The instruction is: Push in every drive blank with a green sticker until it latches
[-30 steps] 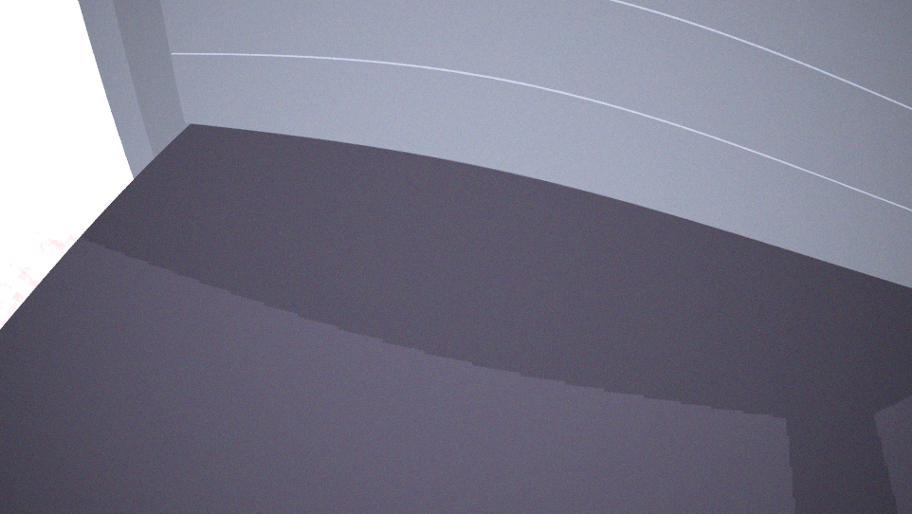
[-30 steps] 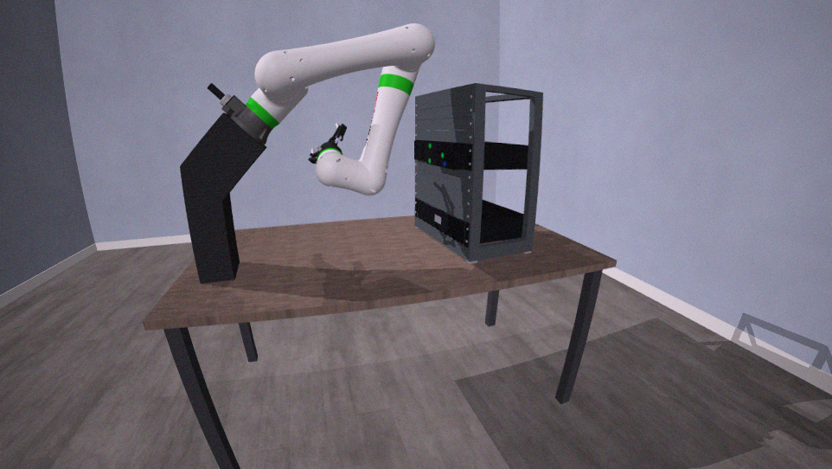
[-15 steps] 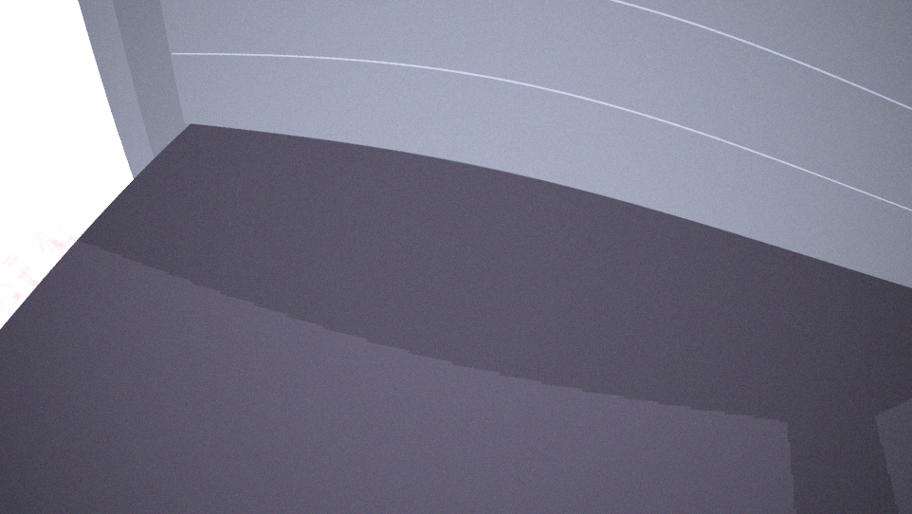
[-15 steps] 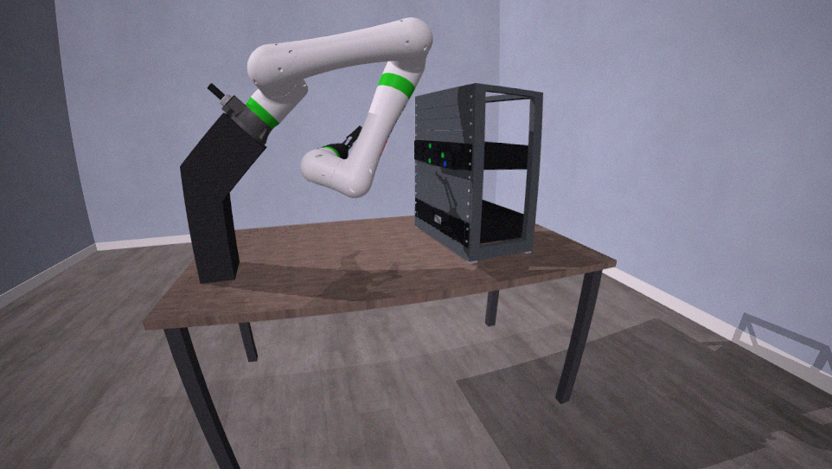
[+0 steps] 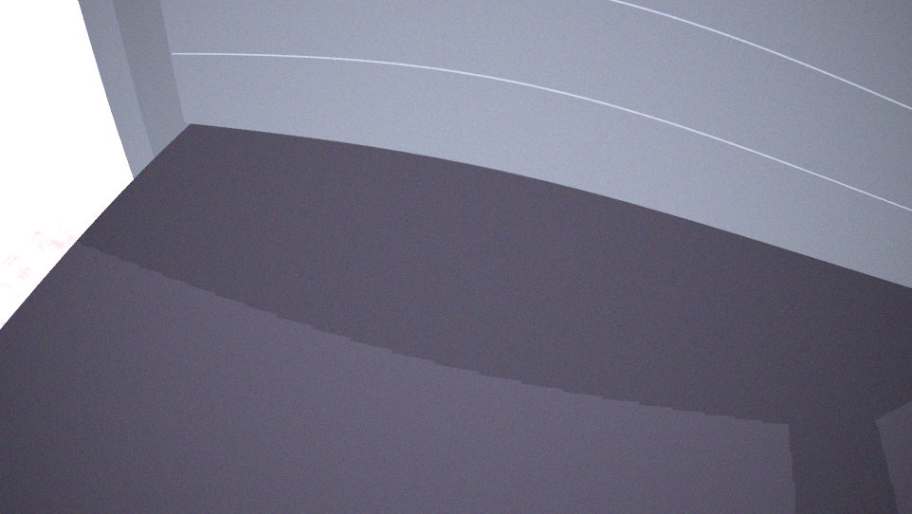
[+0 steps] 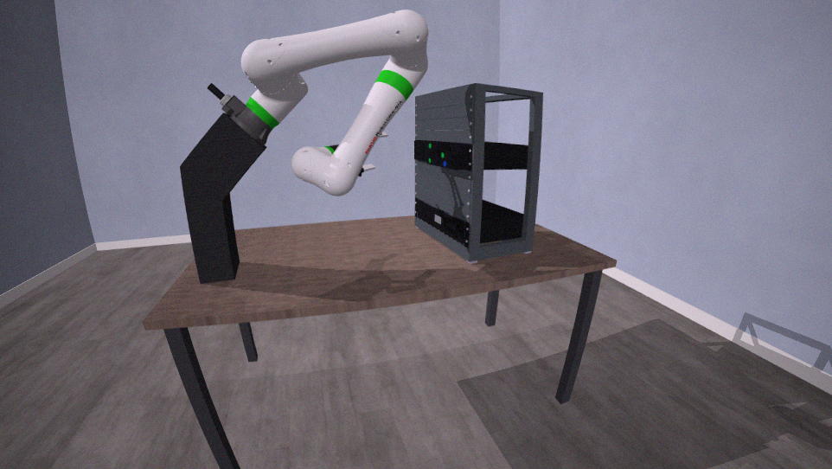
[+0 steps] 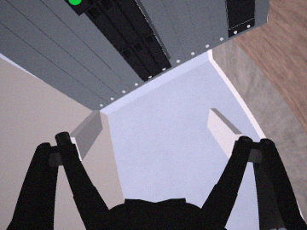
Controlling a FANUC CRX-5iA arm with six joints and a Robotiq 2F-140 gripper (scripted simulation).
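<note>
Fingers [image 6: 377, 151] with pale flat pads stand spread wide, apart from the tall dark-grey metal rack [image 6: 476, 174] [image 7: 124, 87], which stands upright on the brown wooden bench [image 6: 325, 250] [image 7: 279, 55]. Round green stickers mark its black upper unit [image 6: 506, 156] [image 7: 138, 55].

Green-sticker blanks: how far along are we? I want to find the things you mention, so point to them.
Done: none that I can confirm; the exterior view is too small to show whether any blank is latched. The rack [image 6: 478, 174] [image 7: 124, 81] stands upright.
In hand: nothing; the gripper [image 6: 375, 151] [image 7: 154, 118] is open, short of the rack.
Left: probably all three green stickers' [image 6: 429, 145] [image 7: 75, 2] blanks; leave the blue one [image 6: 444, 163].
</note>
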